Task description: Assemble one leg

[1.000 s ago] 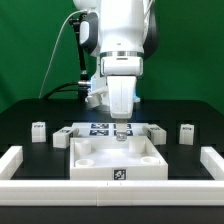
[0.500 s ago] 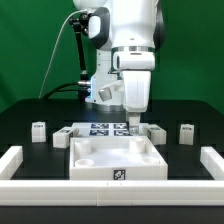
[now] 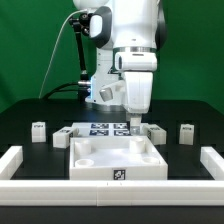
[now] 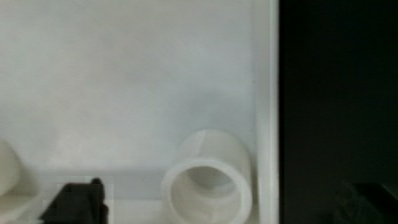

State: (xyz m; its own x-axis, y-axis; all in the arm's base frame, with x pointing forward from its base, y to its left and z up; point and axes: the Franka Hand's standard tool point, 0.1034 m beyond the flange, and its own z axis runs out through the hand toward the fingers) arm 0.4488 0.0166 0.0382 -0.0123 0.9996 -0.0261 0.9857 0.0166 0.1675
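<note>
The fingers (image 4: 75, 203) are dark, blunt-tipped pads set wide apart with nothing clamped in the gap, so the gripper (image 3: 134, 122) holds no part. Between them, the wrist view shows the smooth matte white plastic of the tray-like part (image 3: 90, 168). Moulded into it is a round raised socket (image 4: 210, 180) with a hollow centre. Past one finger the white ends in a straight edge and the flat black table (image 4: 338, 100) begins.

In the exterior view the fingertips hang low at the tray's far wall; whether they touch it cannot be told. Just behind them lies the thin marker board (image 3: 100, 128) with its black-and-white tags. The leg (image 3: 156, 133), a small blocky white post, stands on the table just beside the fingers on the exterior view's right, apart from them. Other legs (image 3: 38, 131) stand farther out on both sides. Long, square-edged white rails (image 3: 10, 160) lie well apart from the fingers, at the outer edges.
</note>
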